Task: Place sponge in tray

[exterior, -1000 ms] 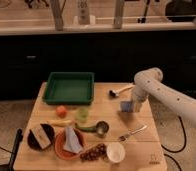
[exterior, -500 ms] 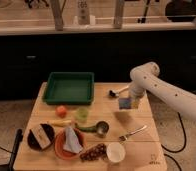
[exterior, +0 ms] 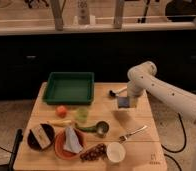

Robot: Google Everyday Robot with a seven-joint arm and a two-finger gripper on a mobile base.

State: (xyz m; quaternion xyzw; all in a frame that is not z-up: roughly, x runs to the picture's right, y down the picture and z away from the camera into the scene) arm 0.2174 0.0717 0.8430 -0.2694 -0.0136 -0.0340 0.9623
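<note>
The small blue block is part of my empty gripper (exterior: 125, 103), just above the wooden table (exterior: 136, 120), right of its middle, with its shadow under it. The gripper hangs from my white arm (exterior: 161, 90), which comes in from the right, and it is part open. The tray (exterior: 69, 87) is a green rectangular tray at the back left of the table, empty, about a tray's width to the left of the gripper.
A dark utensil (exterior: 114, 92) lies just behind the gripper. In front are a fork (exterior: 133, 134), a white cup (exterior: 115, 151), a green scoop (exterior: 98, 128), a green cup (exterior: 82, 114), an orange fruit (exterior: 61, 110), an orange plate (exterior: 68, 144) and a dark bowl (exterior: 41, 136).
My arm has swung slightly left and the gripper has shifted a little with nothing in it. Nothing else on the table has moved.
</note>
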